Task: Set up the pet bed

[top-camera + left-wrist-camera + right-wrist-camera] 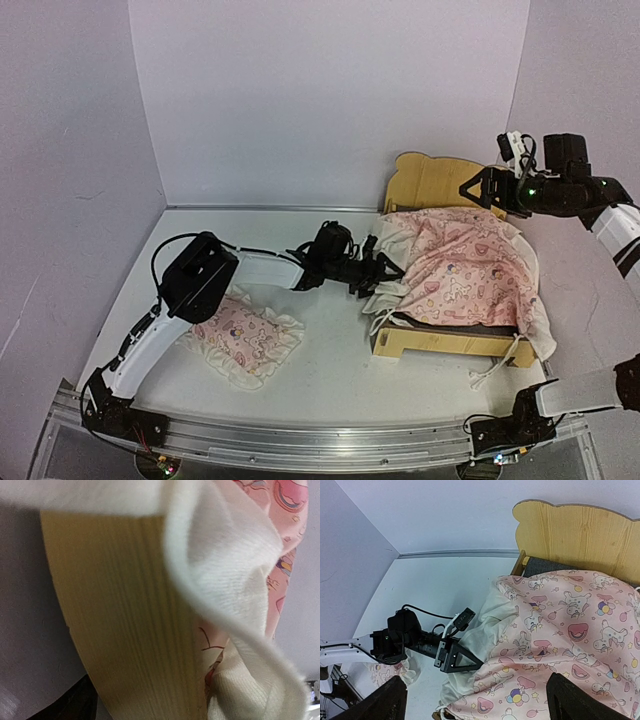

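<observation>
Jaws, right: the right gripper [488,190] [485,700] is spread wide and holds nothing, its two dark fingers far apart at the bottom corners of its own wrist view
Jaws, left: the left gripper [383,272] looks spread open, its fingers pushed into the white ruffle at the blanket's left edge; whether any cloth lies between them I cannot tell
Right arm: up in the air above the right end of the headboard, looking down over the bed
Left arm: stretched low across the table [310,385] from the left, its gripper right at the bed's left side rail
Pet bed [445,345] [125,620] [575,530]: light plywood frame standing on the table right of centre, wavy headboard towards the back wall, footboard towards the arms
Mattress pad [545,566]: dark grey, lying in the frame, bare only in a strip just below the headboard and another along the footboard
Blanket [465,265] [225,555] [570,630]: pink and patterned with a white ruffle, draped over most of the bed, rumpled, spilling over both side rails
Pillow [245,340]: small, pink, ruffled, flat on the table, left of the bed and well apart from it, partly under the left arm
</observation>
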Available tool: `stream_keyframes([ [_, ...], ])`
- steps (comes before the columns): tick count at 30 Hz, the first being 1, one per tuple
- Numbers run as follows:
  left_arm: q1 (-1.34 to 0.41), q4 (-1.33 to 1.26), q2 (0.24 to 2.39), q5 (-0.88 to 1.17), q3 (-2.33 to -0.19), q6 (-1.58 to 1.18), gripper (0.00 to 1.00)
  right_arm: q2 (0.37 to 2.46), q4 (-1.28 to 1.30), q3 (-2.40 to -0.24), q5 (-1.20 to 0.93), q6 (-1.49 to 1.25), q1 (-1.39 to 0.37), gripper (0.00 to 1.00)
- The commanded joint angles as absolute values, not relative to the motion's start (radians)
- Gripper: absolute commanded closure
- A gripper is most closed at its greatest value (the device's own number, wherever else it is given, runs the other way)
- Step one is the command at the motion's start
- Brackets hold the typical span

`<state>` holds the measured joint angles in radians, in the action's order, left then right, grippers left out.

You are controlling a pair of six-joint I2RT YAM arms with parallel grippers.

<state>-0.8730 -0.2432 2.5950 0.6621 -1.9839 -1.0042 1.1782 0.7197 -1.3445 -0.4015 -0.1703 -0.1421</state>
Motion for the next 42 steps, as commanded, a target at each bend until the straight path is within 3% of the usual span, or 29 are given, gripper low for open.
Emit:
stream_keyframes([
  [1, -0.825, -0.488, 2.618, 0.733, -1.992, -1.178, 0.26, 1.177, 0.647, -1.342, -0.448, -0.211, -0.141, 0.02],
  [10, -0.821, -0.592, 2.656, 0.763, -2.012, -1.245, 0.46, 1.191, 0.603, -1.342, -0.492, -0.278, -0.149, 0.02],
  [11, -0.822, -0.597, 2.659, 0.766, -2.014, -1.249, 0.43, 1.193, 0.601, -1.345, -0.492, -0.282, -0.153, 0.02],
  [14, -0.828, -0.605, 2.682, 0.778, -2.037, -1.258, 0.24, 1.199, 0.597, -1.351, -0.489, -0.292, -0.162, 0.02],
  [19, -0.846, -0.612, 2.728, 0.785, -2.096, -1.280, 0.20, 1.206, 0.588, -1.351, -0.488, -0.307, -0.180, 0.02],
  [23, -0.841, -0.627, 2.736, 0.781, -2.104, -1.289, 0.34, 1.209, 0.586, -1.350, -0.482, -0.310, -0.189, 0.02],
  [29, -0.804, -0.684, 2.620, 0.753, -1.926, -1.241, 0.63, 1.216, 0.586, -1.350, -0.473, -0.308, -0.203, 0.02],
  [35, -0.744, -0.802, 2.446, 0.698, -1.623, -1.211, 0.78, 1.244, 0.577, -1.307, -0.454, -0.304, -0.228, 0.02],
  [42, -0.649, -0.942, 2.226, 0.600, -1.188, -1.189, 0.86, 1.315, 0.574, -1.279, -0.406, -0.299, -0.278, 0.02],
])
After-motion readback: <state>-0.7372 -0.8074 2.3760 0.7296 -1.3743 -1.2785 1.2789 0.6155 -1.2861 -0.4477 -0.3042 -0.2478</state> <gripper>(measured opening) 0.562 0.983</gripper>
